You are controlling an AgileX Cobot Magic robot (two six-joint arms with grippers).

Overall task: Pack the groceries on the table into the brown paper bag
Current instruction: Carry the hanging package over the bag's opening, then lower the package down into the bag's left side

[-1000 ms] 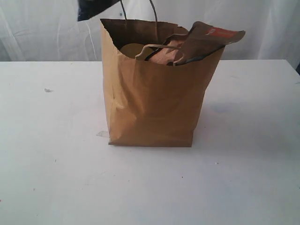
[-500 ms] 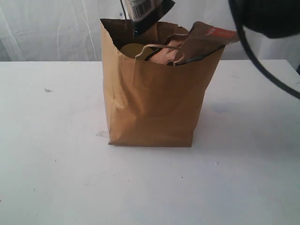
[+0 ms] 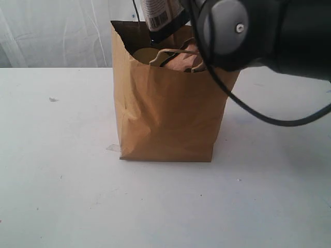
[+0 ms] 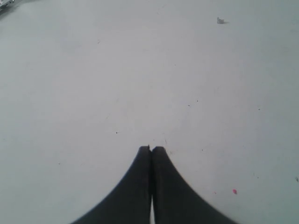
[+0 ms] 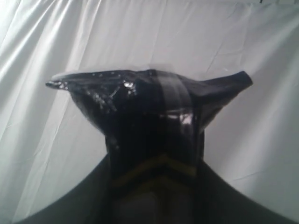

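Note:
The brown paper bag stands upright in the middle of the white table. Groceries show in its open mouth: a round tan lid and a reddish-brown pack. My right arm reaches in from the right across the bag's top. It holds a long dark-blue packet upright over the opening. In the right wrist view my right gripper is shut on that packet. My left gripper is shut and empty over bare table.
A white curtain hangs behind the table. The right arm's black cable loops down beside the bag's right side. A small scrap lies at the left, and a bit of tape at the bag's base.
The right arm has swung in from the right, now covering the bag's right rim and the pouch there. The dark-blue packet has moved right and down to the bag's opening.

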